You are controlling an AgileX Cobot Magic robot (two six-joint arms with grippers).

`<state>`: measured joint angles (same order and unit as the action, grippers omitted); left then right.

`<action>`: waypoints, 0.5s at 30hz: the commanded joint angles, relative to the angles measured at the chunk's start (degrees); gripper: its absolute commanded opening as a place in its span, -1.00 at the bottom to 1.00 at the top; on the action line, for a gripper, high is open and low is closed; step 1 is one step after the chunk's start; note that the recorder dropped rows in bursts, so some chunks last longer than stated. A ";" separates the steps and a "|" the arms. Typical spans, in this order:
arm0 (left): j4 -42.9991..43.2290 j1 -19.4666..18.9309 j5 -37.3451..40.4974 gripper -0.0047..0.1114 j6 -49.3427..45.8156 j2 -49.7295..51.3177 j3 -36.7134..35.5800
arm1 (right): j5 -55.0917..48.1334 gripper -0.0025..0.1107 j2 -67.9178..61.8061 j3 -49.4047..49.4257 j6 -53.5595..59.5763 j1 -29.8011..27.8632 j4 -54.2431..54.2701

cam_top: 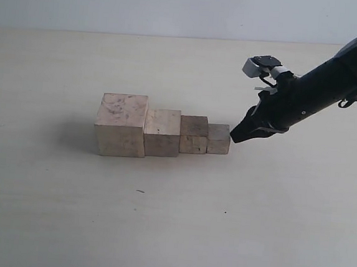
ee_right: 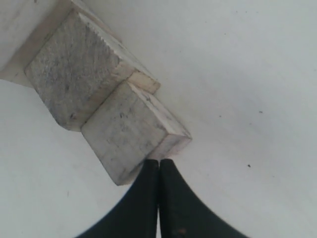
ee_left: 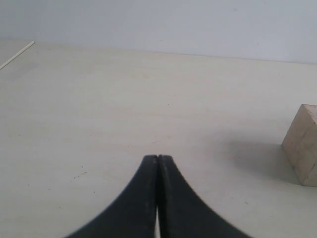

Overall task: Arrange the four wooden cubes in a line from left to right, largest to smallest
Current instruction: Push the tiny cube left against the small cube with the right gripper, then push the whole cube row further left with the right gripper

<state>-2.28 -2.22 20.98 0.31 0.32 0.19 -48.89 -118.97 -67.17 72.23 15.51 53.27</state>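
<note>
**Task items.** The four wooden cubes [cam_top: 163, 134] stand in one row on the counter [cam_top: 157, 231], faces touching. From left to right in the exterior view they are the largest cube [cam_top: 121, 125], the second cube [cam_top: 162, 133], the third cube [cam_top: 194, 135] and the smallest cube [cam_top: 218, 139].

**Right end effector** [cam_top: 234, 136]. It is clenched and grasps nothing, its two black fingers pressed flat together. The tip sits low at the outer right face of the smallest cube, at the row's right end. In the right wrist view it meets that cube's edge. Contact appears likely but cannot be confirmed.

**Left end effector** [ee_left: 158, 158]. It is clenched and empty, hanging over bare counter. One cube of the row shows well off to its side.
</note>
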 commanded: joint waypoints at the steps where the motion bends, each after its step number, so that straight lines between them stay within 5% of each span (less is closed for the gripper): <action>1: -0.04 0.05 -0.74 -0.92 0.15 -0.32 -0.19 | -0.57 -0.96 0.13 -0.12 0.93 -0.18 1.13; 15: -0.04 0.05 -0.74 -0.92 0.15 -0.32 -0.19 | 0.03 -0.96 0.13 -0.12 0.81 -0.18 1.13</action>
<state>-2.28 -2.22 20.98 0.31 0.32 0.19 -49.10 -118.97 -67.17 72.59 15.51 53.56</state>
